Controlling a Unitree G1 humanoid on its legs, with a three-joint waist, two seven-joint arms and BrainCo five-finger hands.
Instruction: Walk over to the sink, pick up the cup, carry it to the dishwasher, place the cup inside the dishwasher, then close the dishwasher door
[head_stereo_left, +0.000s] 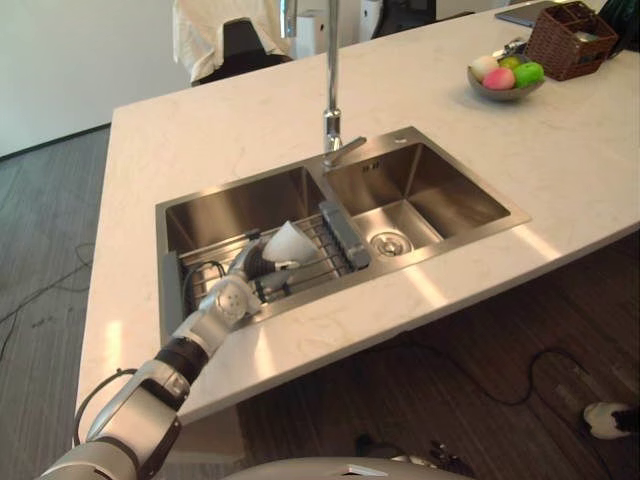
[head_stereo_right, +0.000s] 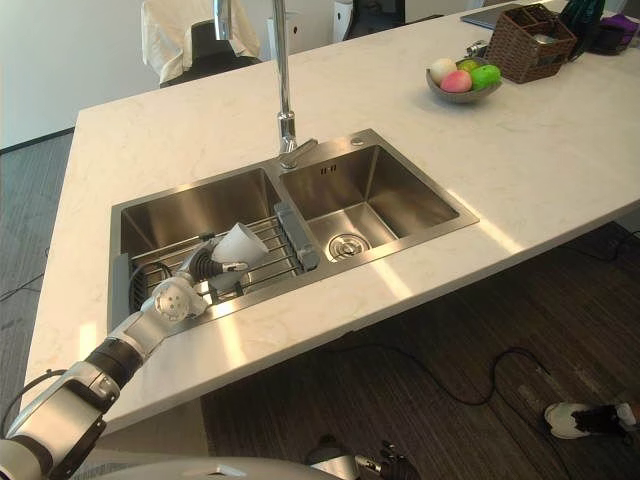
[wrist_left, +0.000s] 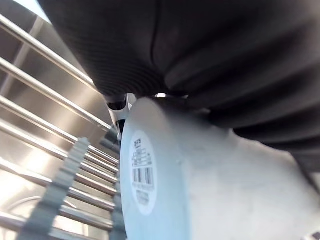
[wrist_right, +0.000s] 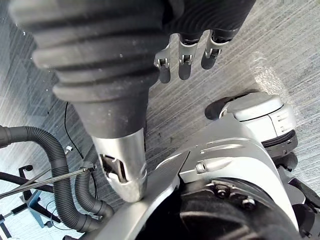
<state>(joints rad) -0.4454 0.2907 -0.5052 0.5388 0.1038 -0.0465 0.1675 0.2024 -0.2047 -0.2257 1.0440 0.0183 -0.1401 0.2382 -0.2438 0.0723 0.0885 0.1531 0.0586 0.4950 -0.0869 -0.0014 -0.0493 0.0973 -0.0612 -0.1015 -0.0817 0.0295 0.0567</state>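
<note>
The left hand (head_stereo_left: 252, 268), reaching into the left basin of the stainless steel double sink (head_stereo_left: 230, 212), looks curled round the white tapered cup (head_stereo_left: 290, 242), which lies tilted across its palm over the wire rack (head_stereo_left: 325, 250), just far-right of the wrist, while the right hand (wrist_right: 185, 60) hangs slack and empty.
</note>
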